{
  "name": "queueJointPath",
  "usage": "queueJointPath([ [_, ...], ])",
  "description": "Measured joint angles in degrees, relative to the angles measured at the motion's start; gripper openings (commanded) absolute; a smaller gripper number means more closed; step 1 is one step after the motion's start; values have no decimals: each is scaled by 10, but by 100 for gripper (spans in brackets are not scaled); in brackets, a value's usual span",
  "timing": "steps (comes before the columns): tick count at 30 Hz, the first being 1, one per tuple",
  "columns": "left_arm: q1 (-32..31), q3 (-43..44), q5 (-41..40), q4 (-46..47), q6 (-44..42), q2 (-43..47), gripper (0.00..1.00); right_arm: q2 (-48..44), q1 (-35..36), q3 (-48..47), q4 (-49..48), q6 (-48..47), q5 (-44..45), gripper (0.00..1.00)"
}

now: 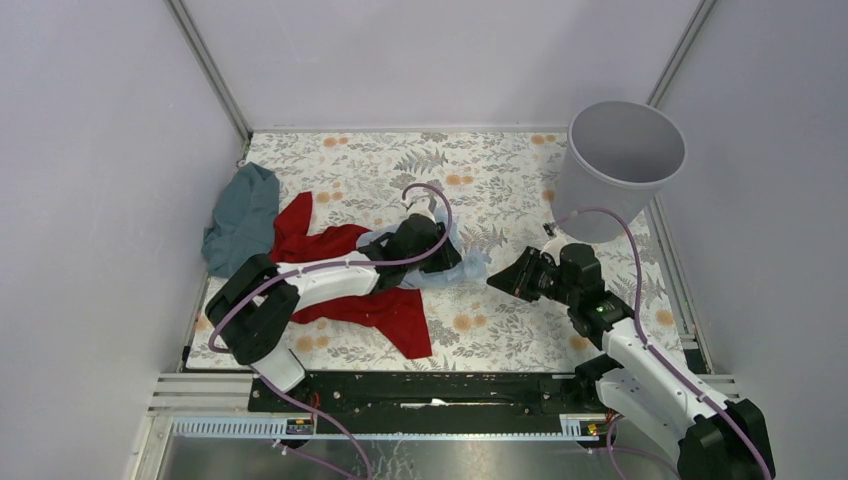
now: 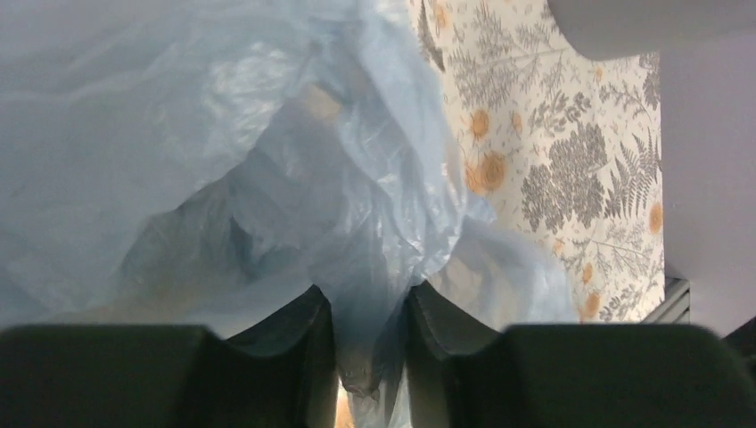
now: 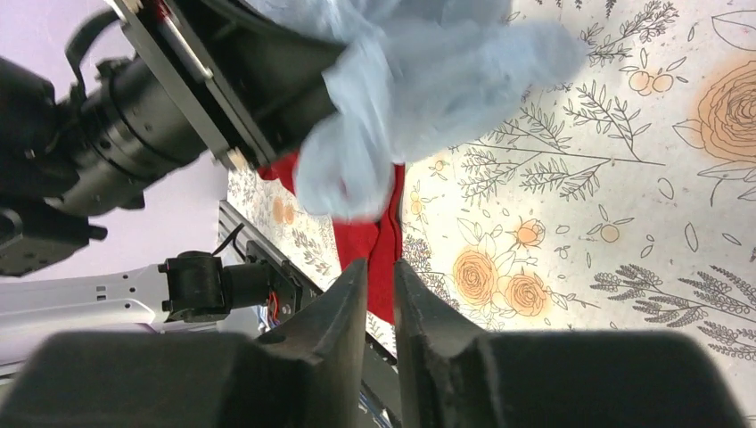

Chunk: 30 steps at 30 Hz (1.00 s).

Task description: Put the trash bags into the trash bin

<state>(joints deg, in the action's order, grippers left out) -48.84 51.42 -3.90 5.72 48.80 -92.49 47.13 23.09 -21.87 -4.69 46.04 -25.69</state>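
The trash bag (image 1: 468,266) is a crumpled pale blue film lying mid-table, partly over a red cloth. My left gripper (image 1: 425,243) is shut on it; in the left wrist view the film (image 2: 267,160) fills most of the frame and a fold is pinched between the fingers (image 2: 312,343). My right gripper (image 1: 494,283) is shut and empty, just right of the bag, pointing at it. In the right wrist view the bag (image 3: 428,80) hangs from the left gripper (image 3: 241,80). The trash bin (image 1: 620,160) stands upright at the back right, apart from both grippers.
A red cloth (image 1: 345,290) lies under the left arm and also shows in the right wrist view (image 3: 367,234). A teal-grey cloth (image 1: 240,220) lies at the left edge. White walls enclose the floral table (image 1: 500,180) on three sides.
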Motion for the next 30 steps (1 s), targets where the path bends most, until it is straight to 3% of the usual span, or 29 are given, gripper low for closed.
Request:
queueJointPath([
  [4,30,0,12,25,-9,6,10,-13,0,3,11,-4,3,39],
  [9,35,-9,48,69,-30,35,1,-14,0,4,25,-17,7,60],
  [17,34,-91,97,172,-94,147,0,-14,0,-98,152,-90,78,96],
  [20,34,-114,111,202,-113,171,0,-14,0,-170,184,-117,115,99],
  [23,34,-130,131,225,-128,182,0,-13,0,-218,184,-139,119,95],
  [25,34,-133,143,230,-131,183,0,0,0,-240,173,-170,85,88],
  [30,35,-133,158,205,-131,208,0,31,1,-232,84,-250,-41,92],
])
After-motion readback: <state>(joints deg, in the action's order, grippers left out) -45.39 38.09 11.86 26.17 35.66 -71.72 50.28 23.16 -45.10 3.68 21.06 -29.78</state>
